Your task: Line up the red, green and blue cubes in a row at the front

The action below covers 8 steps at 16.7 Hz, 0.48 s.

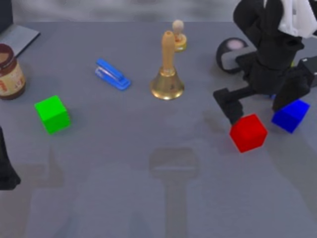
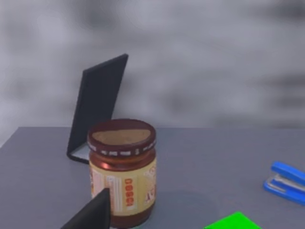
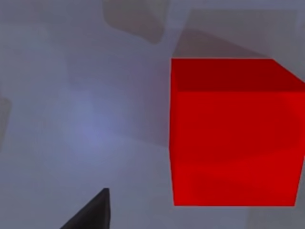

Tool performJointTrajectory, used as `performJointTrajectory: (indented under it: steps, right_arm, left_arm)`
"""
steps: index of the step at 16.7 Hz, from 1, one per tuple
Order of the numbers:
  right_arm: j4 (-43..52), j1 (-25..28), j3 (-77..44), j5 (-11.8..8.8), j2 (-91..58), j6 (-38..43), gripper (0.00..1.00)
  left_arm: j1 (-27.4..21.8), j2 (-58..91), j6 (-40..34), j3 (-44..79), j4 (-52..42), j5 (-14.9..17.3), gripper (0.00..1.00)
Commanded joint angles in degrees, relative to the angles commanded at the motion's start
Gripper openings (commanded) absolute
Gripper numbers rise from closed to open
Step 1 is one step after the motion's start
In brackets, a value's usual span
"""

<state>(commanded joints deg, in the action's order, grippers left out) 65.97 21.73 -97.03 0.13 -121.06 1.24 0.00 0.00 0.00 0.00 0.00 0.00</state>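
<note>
Three cubes scattered: green cube at left, red cube and blue cube near each other at right. Right gripper poised over red cube, fingers spread wide, nothing held. Left gripper parked at left edge, finger state cannot be told. Risk judged: blue cube could be knocked by the far finger on descent.

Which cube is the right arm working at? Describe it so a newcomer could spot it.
Look at the table's right side, below the black right arm. Two cubes sit there, apart; the right gripper hangs just behind them. The target is the red cube, nearer the centre and the front than the blue cube beside it.
</note>
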Motion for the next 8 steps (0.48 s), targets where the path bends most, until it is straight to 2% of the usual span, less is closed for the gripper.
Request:
performJointTrajectory:
  steps: [5,8]
  right_arm:
    - [-1.07,-0.21,0.89,0.00,-0.26,-0.08,1.00]
    - [-6.72,-0.07,4.36,0.02,-2.35,-0.05,1.00]
  left_arm:
    - [0.00,0.00,0.00,0.00,0.00,0.00,1.00]
    - [0.00,0.00,0.00,0.00,0.00,0.00,1.00]
